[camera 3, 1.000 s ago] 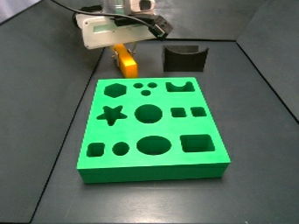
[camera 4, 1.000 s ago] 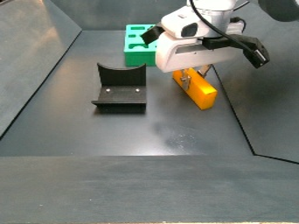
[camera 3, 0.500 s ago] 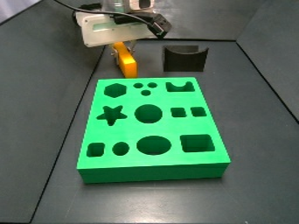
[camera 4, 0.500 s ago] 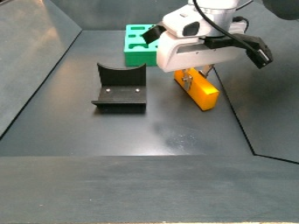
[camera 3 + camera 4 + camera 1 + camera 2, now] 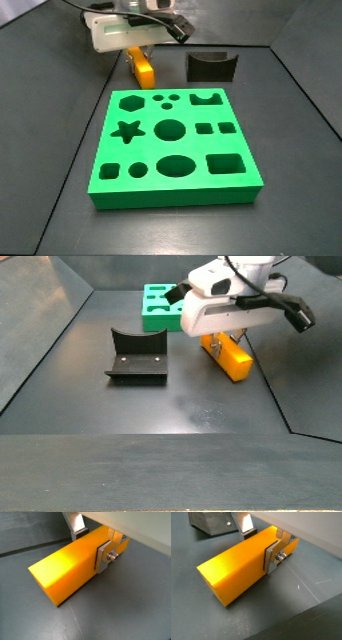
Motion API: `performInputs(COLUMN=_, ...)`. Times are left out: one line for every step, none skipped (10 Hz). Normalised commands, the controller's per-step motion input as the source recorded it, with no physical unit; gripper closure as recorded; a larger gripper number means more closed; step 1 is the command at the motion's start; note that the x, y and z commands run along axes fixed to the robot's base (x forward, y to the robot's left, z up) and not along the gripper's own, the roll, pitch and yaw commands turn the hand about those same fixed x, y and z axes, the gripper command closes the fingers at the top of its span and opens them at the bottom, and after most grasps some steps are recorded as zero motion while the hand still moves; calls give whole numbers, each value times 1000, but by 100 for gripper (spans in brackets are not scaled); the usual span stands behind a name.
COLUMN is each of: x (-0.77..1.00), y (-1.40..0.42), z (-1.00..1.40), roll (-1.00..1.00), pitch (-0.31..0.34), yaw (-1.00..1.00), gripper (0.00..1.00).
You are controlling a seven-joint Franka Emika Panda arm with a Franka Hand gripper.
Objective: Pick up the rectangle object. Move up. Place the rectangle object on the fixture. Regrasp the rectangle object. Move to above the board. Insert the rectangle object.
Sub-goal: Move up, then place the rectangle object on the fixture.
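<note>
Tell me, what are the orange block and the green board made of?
The block, between the gripper's fingers, looks like smooth plastic with a soft sheen. The board looks matte, perhaps plastic or foam; the pictures leave it open.

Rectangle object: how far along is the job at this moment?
Nothing looks finished. The rectangle object lies on the floor, and the pincer is down over it with a finger on each side: the pick is in hand. The fixture holds nothing, and the board has no piece inserted.

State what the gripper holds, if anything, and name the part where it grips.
The gripper holds the rectangle object across its two long sides, near the middle; in both side views the block's low end looks to be at the floor.
</note>
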Motion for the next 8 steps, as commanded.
performInputs(x=-59, y=17, z=760, roll=-2, pitch=40, yaw=24, gripper=100)
performInputs(x=-33, y=10, z=607, roll=-5, pitch=45, yaw=19, gripper=100)
performInputs(x=-24, y=7, z=483, roll=-8, pitch=44, yaw=17, gripper=100)
performInputs(x=-22, y=3, z=344, roll=-10, pitch=41, yaw=16, gripper=100)
performInputs(x=0, y=0, z=1000, roll=0, pitch=0, yaw=0, gripper=100)
performInputs(x=5, y=-1, z=1000, roll=-2, pitch=-14, yaw=-2, gripper=100)
performInputs(x=-5, y=-3, z=1000, roll=-6, pitch=7, yaw=-3, gripper=100)
performInputs(x=-9, y=-4, z=1000, roll=-8, pitch=14, yaw=-3, gripper=100)
